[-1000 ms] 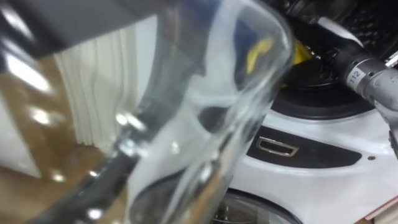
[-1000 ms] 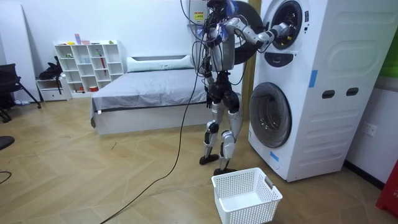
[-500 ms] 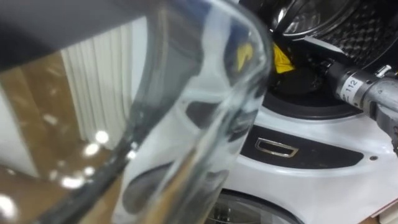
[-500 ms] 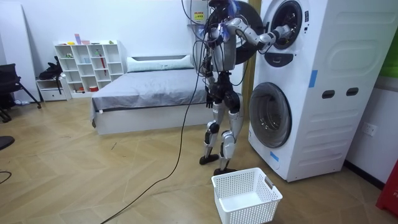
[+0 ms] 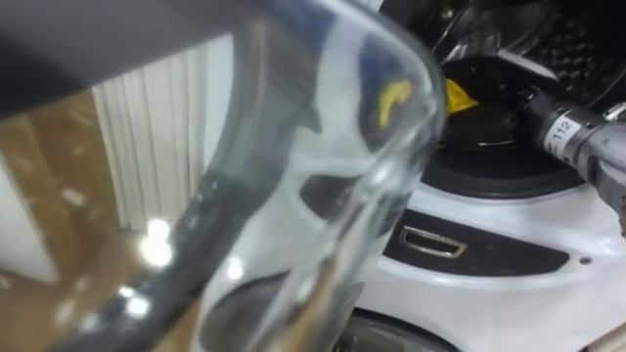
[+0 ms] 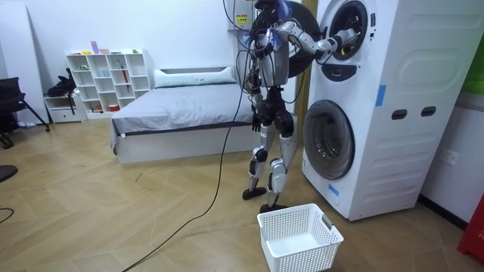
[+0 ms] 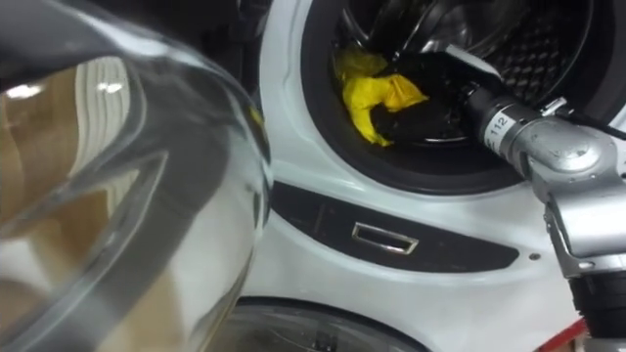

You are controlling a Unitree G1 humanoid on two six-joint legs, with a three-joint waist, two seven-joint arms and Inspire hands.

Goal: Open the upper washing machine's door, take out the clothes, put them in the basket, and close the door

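I stand close to the stacked washing machines (image 6: pixel 378 106), right arm stretched into the upper drum (image 7: pixel 548 49). A yellow cloth (image 7: pixel 377 93) lies at the drum's front left, against the dark rim. My right hand (image 7: pixel 430 98), black, is inside the drum right beside the cloth and partly over it; its fingers are lost in the dark. The grey wrist (image 7: pixel 548 147) crosses the drum's opening from the right. The same yellow cloth (image 5: pixel 458 95) peeks past the door edge in the left eye view.
The upper machine's open glass door (image 7: pixel 127 196) hangs close before my head on the left. Below the drum is a dark panel with a handle recess (image 7: pixel 384 238). A white laundry basket (image 6: pixel 299 238) sits on the floor by the lower machine's door (image 6: pixel 327 140). A bed (image 6: pixel 181 109) stands behind.
My right arm has gone slightly deeper into the upper drum. The eye view has shifted a little; the yellow cloth stays in place.
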